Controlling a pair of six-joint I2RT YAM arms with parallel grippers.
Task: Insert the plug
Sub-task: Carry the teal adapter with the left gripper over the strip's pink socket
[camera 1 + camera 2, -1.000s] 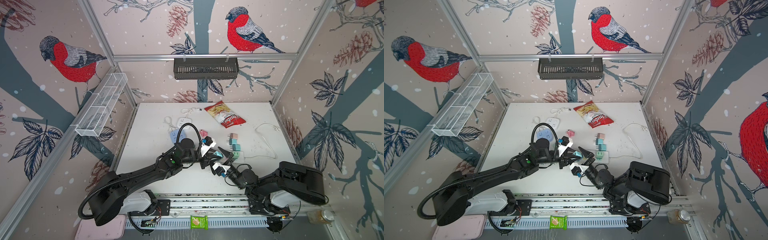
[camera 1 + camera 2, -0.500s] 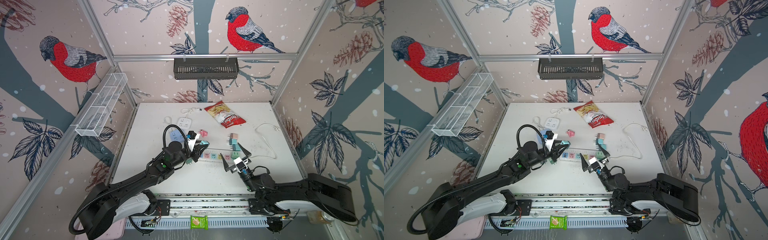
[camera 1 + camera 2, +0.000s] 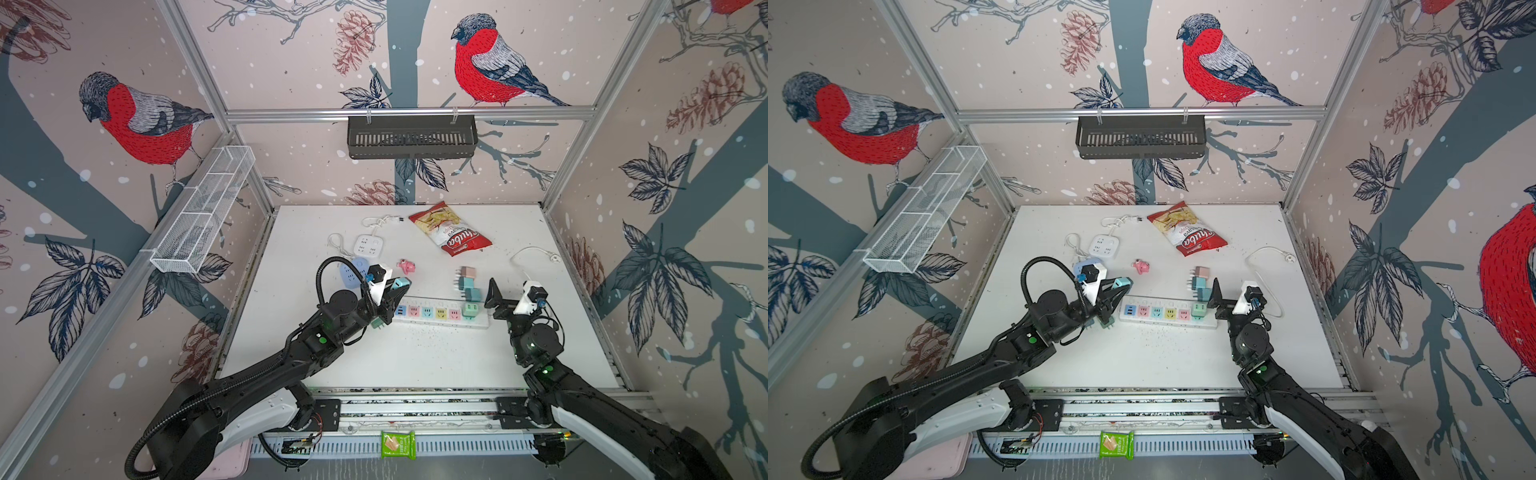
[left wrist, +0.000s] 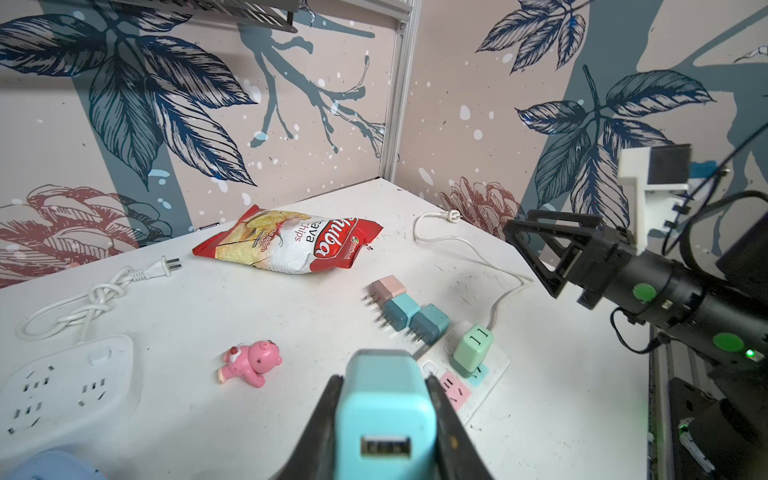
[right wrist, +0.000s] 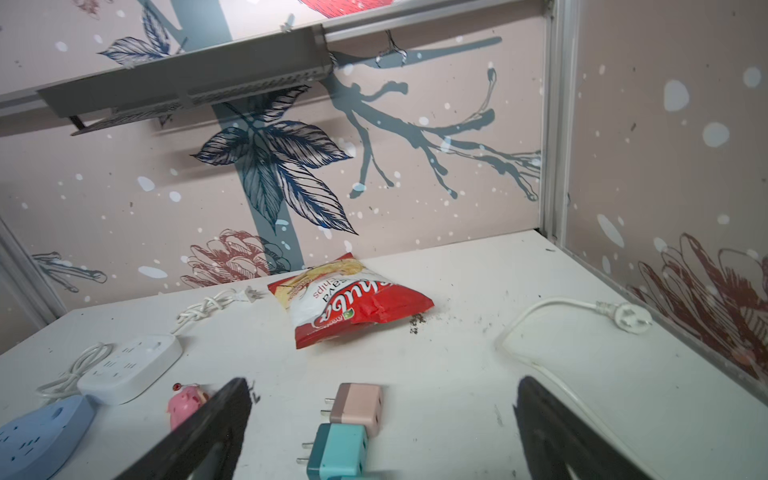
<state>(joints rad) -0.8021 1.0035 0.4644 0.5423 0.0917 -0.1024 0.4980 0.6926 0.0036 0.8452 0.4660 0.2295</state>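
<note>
While the teal plug [image 4: 384, 415] sits clamped in my left gripper [image 4: 382, 378], it hangs off the left end of the power strip [image 3: 440, 314], left of the table's middle; raised, I'd guess, to line prongs over a free socket. Meanwhile the right gripper [image 4: 532, 258] gapes wide and empty by the strip's right end, probably ready to brace it.

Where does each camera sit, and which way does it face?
Top views: overhead near the front, looking down on the table; left arm and right arm show.
Left wrist: on left arm, facing the far right corner; left gripper holds the teal plug.
Right wrist: on right arm, facing the back wall; open right gripper shows.
Shared: all show the chip bag.
</note>
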